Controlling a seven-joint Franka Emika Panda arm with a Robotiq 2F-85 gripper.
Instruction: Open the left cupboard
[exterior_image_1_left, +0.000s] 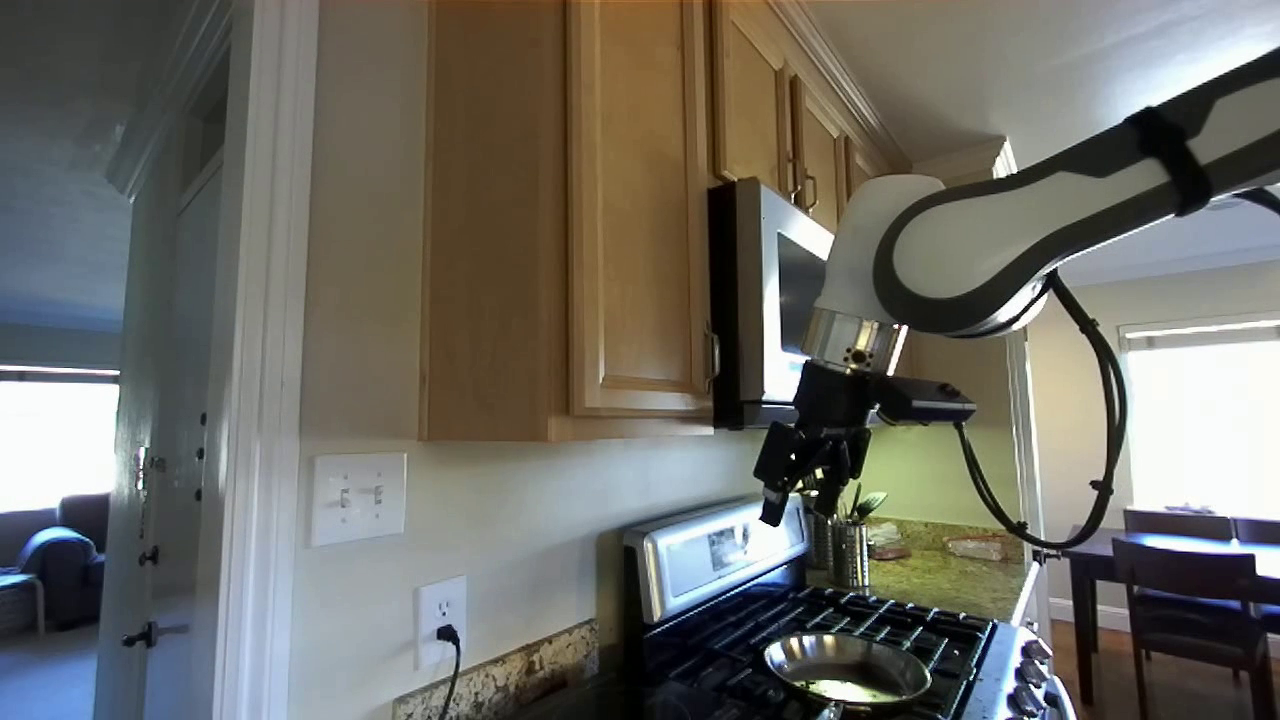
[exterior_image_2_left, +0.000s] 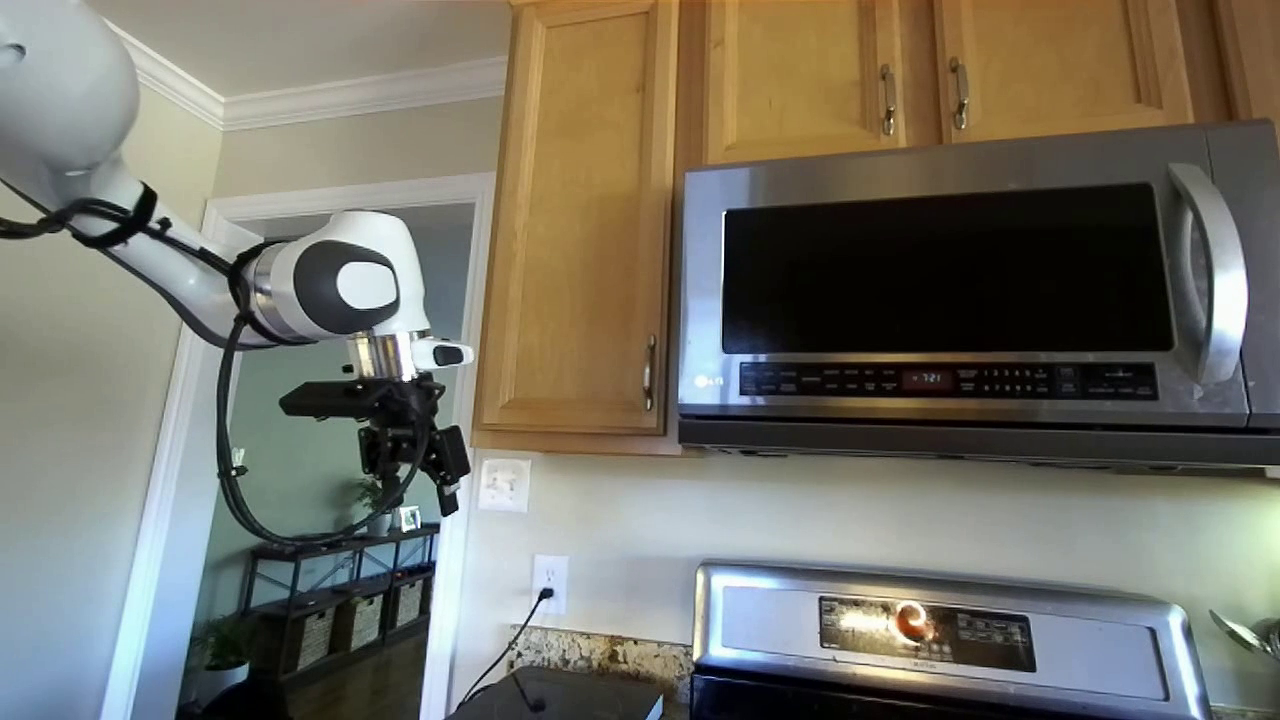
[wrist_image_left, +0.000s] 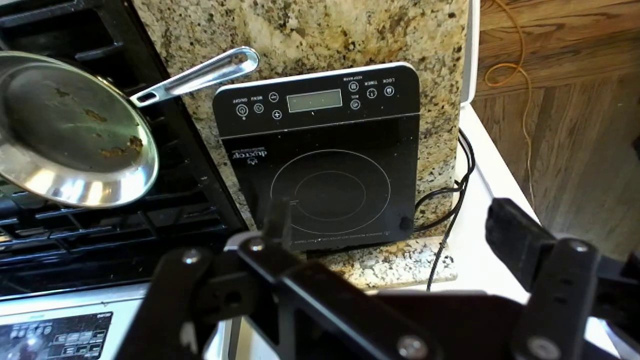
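Note:
The left cupboard (exterior_image_1_left: 640, 200) is a tall light-oak wall cabinet; its long framed-panel door is shut. It also shows in an exterior view (exterior_image_2_left: 585, 220), beside the steel microwave. Its metal handle (exterior_image_2_left: 649, 372) is upright at the door's lower right, and it also shows in an exterior view (exterior_image_1_left: 712, 355). My gripper (exterior_image_1_left: 800, 505) points down, apart from the door, with its tips lower than the cupboard's bottom edge. It also shows in an exterior view (exterior_image_2_left: 420, 490), left of the door. In the wrist view its fingers (wrist_image_left: 390, 217) are wide apart with nothing between them. The cupboard is out of the wrist view.
The microwave (exterior_image_2_left: 950, 270) adjoins the cupboard's right side, under shorter oak doors (exterior_image_2_left: 805, 80). Below are the stove (exterior_image_1_left: 715, 560), a steel pan (wrist_image_left: 75, 130) on its grates, and a black induction cooktop (wrist_image_left: 325, 195) on the granite counter. A doorway (exterior_image_2_left: 345, 450) lies left.

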